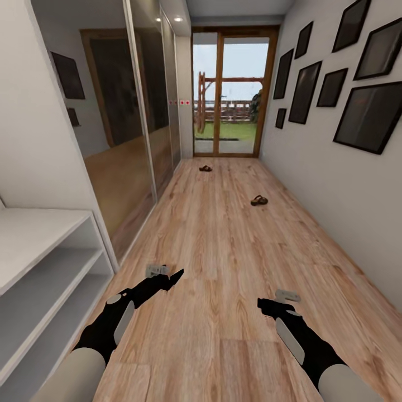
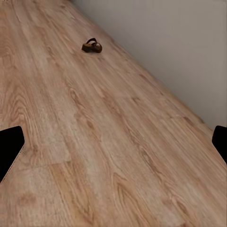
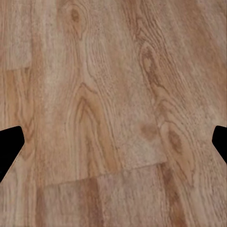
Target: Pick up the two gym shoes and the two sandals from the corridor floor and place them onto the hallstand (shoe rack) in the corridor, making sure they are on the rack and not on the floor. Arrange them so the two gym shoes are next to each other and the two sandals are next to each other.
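Two sandals lie ahead of us on the corridor floor — the nearer sandal toward the right wall, the farther sandal by the glass door. Our left gripper and right gripper hang spread and empty, the hallstand at our left. We judge the slim sandals risky — fingers may scrape floor.

A mirrored sliding wardrobe runs along the left wall of the corridor, reflecting a wooden door frame and dark pictures. At the far end stands a wood-framed glass door, with grass and a timber fence beyond it. Black picture frames hang in a cluster on the white right-hand wall.
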